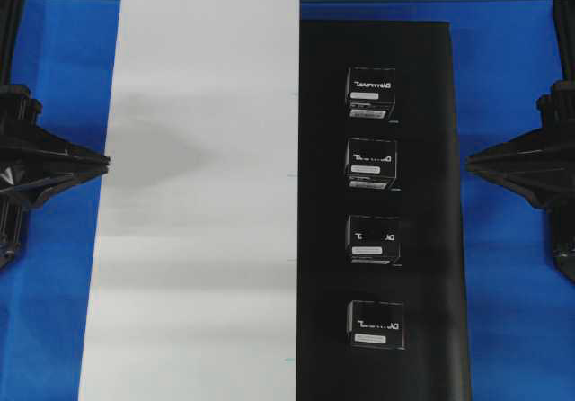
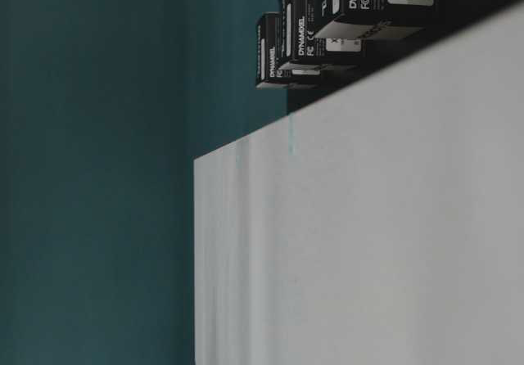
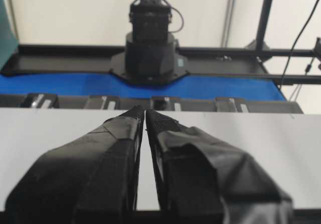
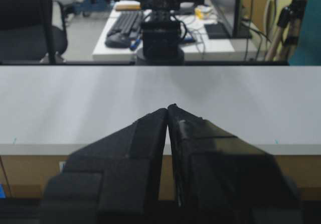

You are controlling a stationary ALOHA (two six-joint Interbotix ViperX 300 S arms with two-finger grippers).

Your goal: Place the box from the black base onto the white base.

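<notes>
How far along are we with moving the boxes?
Nothing done: all four boxes sit on the black base; the white base is bare. Nothing in hand: left gripper and right gripper are shut, empty. Every move remains.

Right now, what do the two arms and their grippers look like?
Both arms are matte black and angular. The left gripper has two long tapering fingers wrapped in wrinkled black tape. The right gripper has similar wedge-shaped black fingers with smoother taped faces. The opposite arm's black base has a thin cable beside it.
</notes>
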